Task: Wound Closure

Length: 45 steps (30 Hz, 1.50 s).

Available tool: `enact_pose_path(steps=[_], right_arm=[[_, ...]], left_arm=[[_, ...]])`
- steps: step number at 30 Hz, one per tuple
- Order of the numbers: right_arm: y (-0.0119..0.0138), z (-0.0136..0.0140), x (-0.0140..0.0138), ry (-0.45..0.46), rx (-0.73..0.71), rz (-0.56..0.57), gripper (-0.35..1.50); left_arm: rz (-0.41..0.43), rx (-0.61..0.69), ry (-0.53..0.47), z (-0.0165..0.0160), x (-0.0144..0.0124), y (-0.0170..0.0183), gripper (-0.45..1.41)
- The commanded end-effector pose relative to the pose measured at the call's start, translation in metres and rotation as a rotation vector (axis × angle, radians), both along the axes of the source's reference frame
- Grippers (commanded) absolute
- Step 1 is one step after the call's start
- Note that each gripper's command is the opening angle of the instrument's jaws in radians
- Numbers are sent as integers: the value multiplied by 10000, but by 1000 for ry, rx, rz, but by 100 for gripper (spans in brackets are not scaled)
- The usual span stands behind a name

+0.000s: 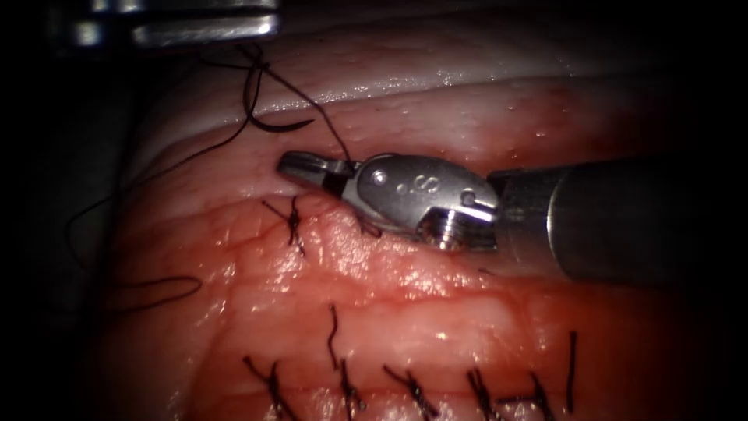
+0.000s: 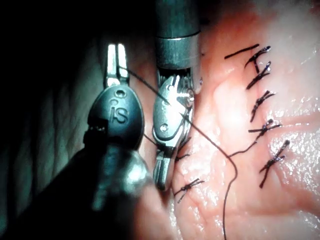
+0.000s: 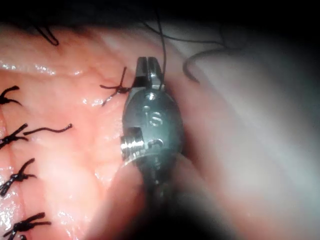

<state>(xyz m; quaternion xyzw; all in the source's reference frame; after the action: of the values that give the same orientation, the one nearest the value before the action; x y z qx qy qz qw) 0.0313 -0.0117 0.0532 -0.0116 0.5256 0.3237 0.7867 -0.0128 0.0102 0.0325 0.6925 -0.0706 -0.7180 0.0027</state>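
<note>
While your right tool (image 1: 308,168) sits clamped on the thread (image 1: 331,132), the needle (image 1: 282,125) lies free on pale tissue (image 1: 436,312) beyond its tip. Left tool (image 2: 116,62) shows closed, thread crossing it; grip unclear. Knotted stitch (image 1: 294,222) just beside the right tool.

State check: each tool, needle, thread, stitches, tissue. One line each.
Right arm's silver needle driver: jaws shut on the thread.
Left arm's needle driver: jaw state unclear.
Dark curved needle: free, lying on the pale tissue, not driven in.
Dark thread: runs to right jaws, slack loops at left.
Knotted stitches: tied.
Pork-belly tissue: wet, red-stained.
</note>
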Motion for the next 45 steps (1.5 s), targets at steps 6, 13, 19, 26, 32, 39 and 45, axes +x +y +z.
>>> enact_pose_path(steps=[6,13,19,26,32,39,45], right_arm=[[17,-25,-80,-79,-63,-49,147],[41,-64,-178,-141,-110,-39,143],[59,-62,-233,-203,-133,5,133],[58,-53,-237,-238,-145,22,135],[52,-47,-225,-242,-153,33,138],[44,-41,-209,-241,-162,39,143],[34,-43,-198,-227,-164,25,143]], left_arm=[[21,-11,-51,-4,-11,-13,-45],[80,12,-140,-12,-55,-56,-45],[211,55,-224,16,-112,-130,-45],[390,117,-204,73,-144,-201,-45],[459,193,-89,110,-146,-232,120],[230,222,39,109,-116,-179,136],[-10,251,193,120,-72,-128,101]])
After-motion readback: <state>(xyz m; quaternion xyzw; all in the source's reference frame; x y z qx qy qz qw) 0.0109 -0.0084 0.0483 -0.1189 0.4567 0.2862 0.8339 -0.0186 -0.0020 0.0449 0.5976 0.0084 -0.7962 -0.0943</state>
